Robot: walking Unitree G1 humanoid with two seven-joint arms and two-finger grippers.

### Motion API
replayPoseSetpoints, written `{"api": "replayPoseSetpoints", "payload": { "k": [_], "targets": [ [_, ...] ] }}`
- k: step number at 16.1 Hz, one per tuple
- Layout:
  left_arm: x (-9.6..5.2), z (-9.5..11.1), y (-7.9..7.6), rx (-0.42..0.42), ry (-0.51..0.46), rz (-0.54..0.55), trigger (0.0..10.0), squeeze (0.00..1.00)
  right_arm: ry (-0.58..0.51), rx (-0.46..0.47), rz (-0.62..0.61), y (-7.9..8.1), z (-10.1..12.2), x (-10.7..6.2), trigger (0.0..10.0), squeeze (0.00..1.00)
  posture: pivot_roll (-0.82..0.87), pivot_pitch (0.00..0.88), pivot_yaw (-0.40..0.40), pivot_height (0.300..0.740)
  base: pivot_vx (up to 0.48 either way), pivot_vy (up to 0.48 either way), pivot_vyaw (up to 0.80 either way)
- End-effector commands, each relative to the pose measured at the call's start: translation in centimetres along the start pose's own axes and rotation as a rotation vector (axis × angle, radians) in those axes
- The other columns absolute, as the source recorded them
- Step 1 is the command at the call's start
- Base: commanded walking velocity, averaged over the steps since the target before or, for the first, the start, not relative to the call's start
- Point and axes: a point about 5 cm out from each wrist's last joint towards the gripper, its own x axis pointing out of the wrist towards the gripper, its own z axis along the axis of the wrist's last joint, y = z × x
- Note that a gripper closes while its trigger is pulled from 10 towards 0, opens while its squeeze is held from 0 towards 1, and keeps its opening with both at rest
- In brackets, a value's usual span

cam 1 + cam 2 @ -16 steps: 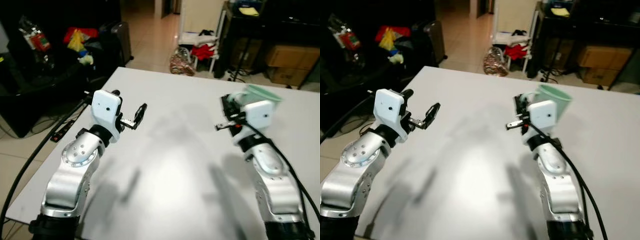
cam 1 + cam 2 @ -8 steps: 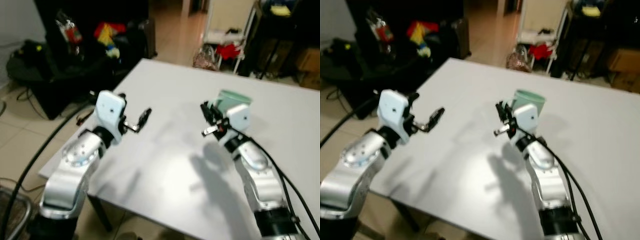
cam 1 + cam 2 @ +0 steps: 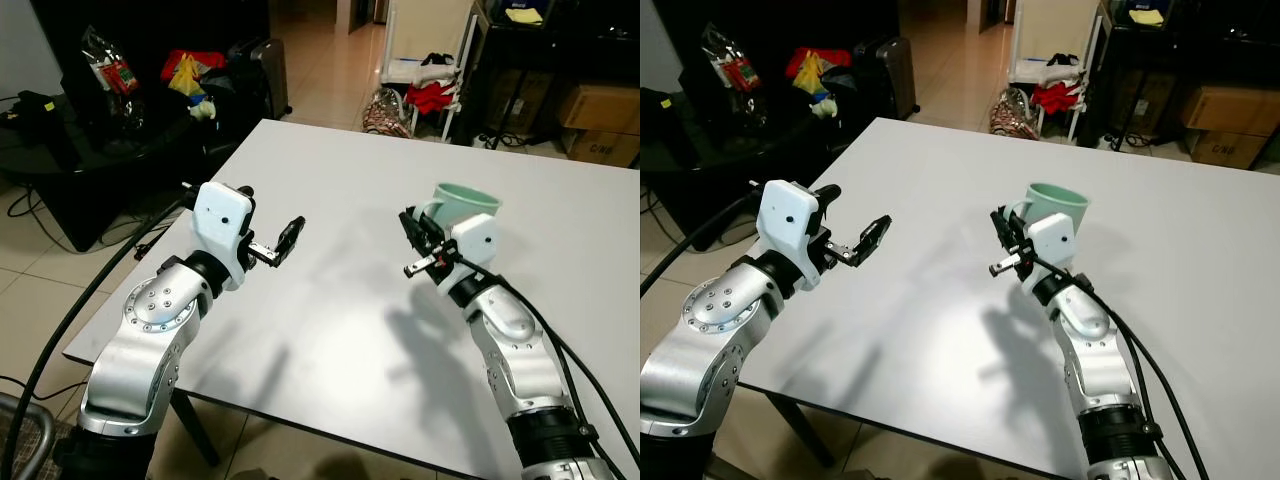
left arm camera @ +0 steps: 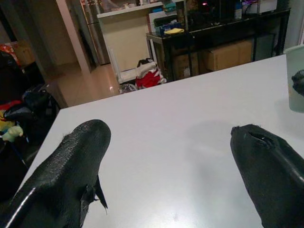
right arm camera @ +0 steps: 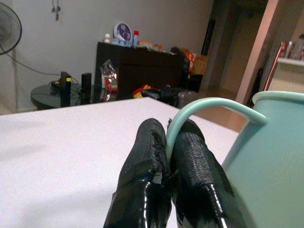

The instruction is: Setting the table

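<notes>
As both my arms reach out over the white table (image 3: pixel 330 330), the items stand thus, nearest first. Left gripper (image 3: pixel 290 236): held above the table near its left edge, fingers (image 4: pixel 71 161) spread wide apart, nothing between them. Right gripper (image 5: pixel 173 156): raised above the table's middle, its two black fingers pinched together on the thin loop handle of a pale green cup (image 3: pixel 463 203). Cup: carried upright in the air, off the table, hanging just beyond my right wrist housing, open mouth upward. Table: bare white top, shadows of both arms falling across it. Beyond the far edge: tiled floor, a red and patterned bundle (image 3: pixel 381 108) by a white shelf unit, cardboard boxes (image 3: pixel 598 108) under a black rack to the right, a dark round table and cabinet with bright clutter to the left.
</notes>
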Motion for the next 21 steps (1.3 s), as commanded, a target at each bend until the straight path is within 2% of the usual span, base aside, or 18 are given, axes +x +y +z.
{"api": "replayPoseSetpoints", "payload": {
  "k": [1,7,21],
  "targets": [
    [0.11,0.26,0.02,0.01,0.001,-0.01,10.0,0.0,-0.02,-0.016,0.01,-0.21,0.42,0.42,10.0,0.0,0.07,0.0,0.029,0.74,0.0,0.0,0.0],
    [0.06,0.27,-0.07,0.014,0.001,-0.015,10.0,0.0,-0.014,-0.044,0.045,0.0,-0.03,0.86,10.0,0.0,0.07,0.0,0.023,0.74,0.0,0.0,0.0],
    [0.17,0.47,-0.24,0.02,0.002,-0.035,10.0,0.0,-0.018,-0.063,0.04,-0.5,-0.36,1.06,10.0,0.0,0.09,0.0,0.033,0.74,0.0,0.0,0.0]
  ]
}}
